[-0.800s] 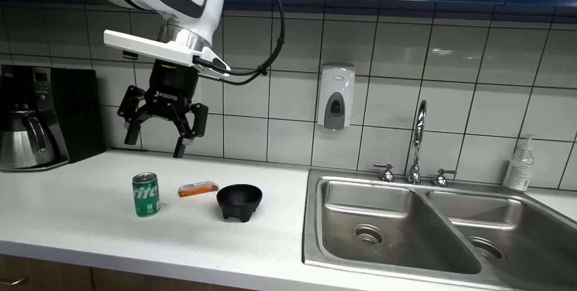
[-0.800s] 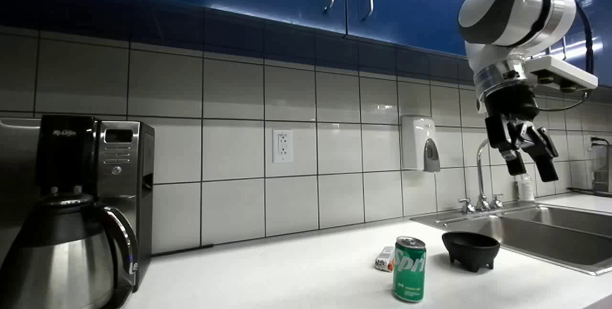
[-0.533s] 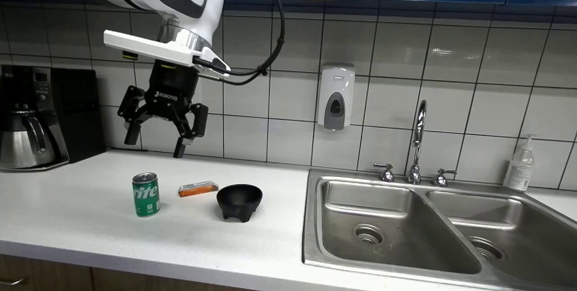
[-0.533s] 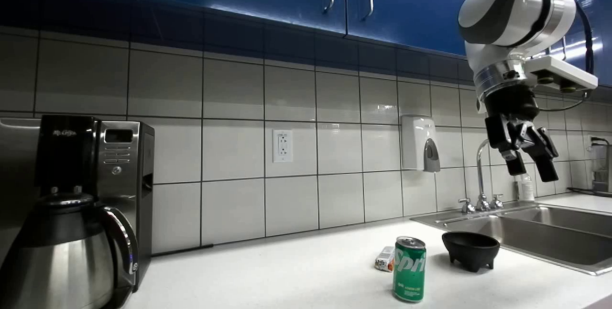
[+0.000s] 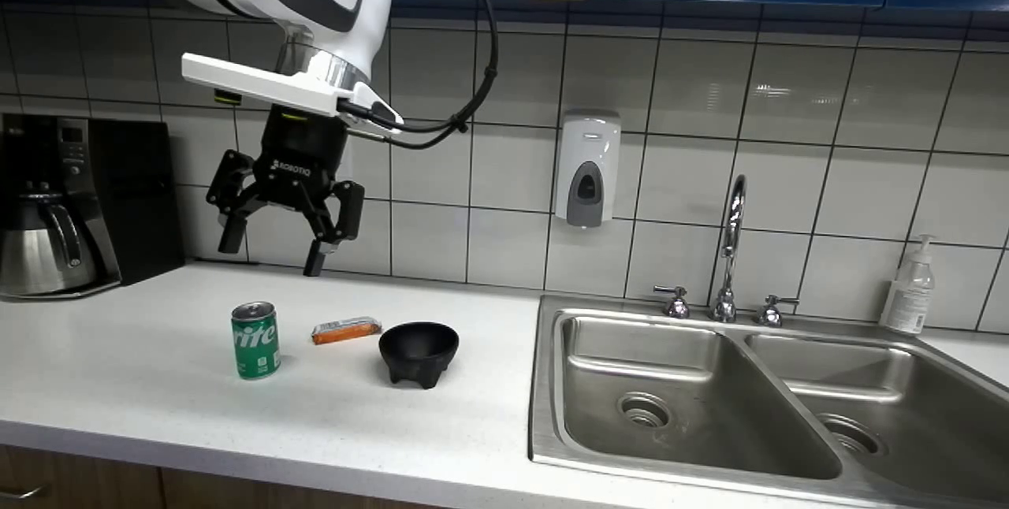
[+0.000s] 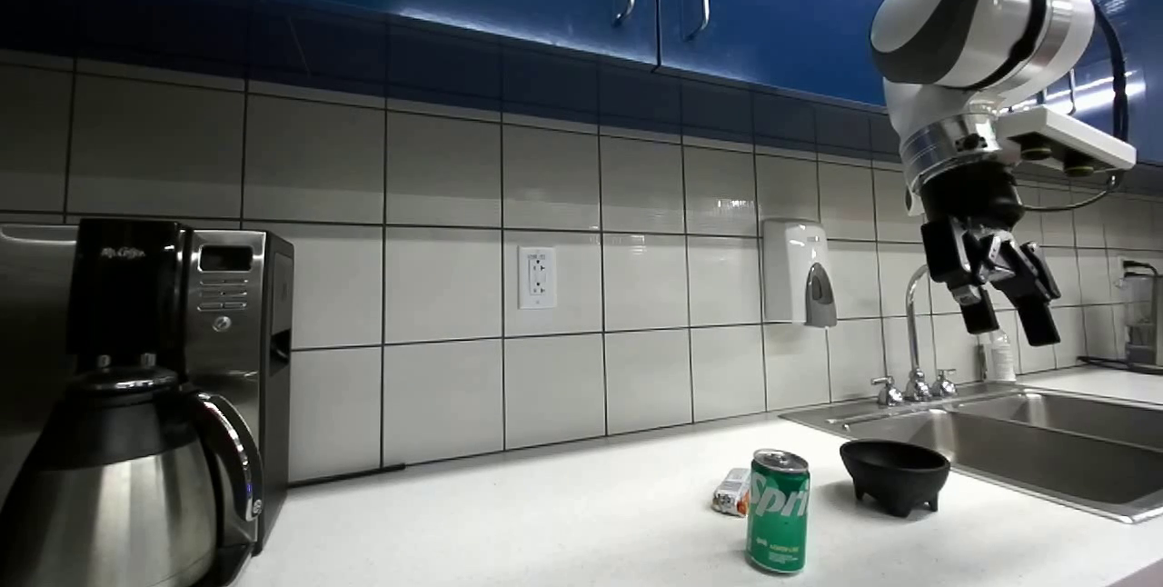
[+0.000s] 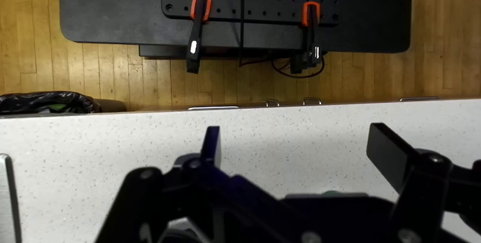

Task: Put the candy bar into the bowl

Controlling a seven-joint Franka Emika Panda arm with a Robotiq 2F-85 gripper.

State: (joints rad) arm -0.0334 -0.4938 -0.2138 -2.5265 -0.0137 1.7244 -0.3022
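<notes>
The candy bar [image 5: 347, 331] is a small orange wrapped bar lying flat on the white counter, between the green can and the bowl. In an exterior view the candy bar [image 6: 730, 494] is partly hidden behind the can. The small black footed bowl [image 5: 418, 353] stands upright on the counter and also shows in an exterior view [image 6: 895, 473]; its inside shows nothing in it. My gripper [image 5: 270, 254] is open and empty, well above the counter; it also shows in an exterior view [image 6: 1011, 325]. In the wrist view its fingers [image 7: 295, 137] are wide apart; the candy bar is not seen there.
A green can [image 5: 256, 341] stands left of the candy bar, and its edge [image 7: 332, 193] peeks out in the wrist view. A steel double sink [image 5: 542, 406] lies right of the bowl. A coffee maker [image 5: 134, 202] stands far left. A soap dispenser [image 5: 588, 170] hangs on the wall.
</notes>
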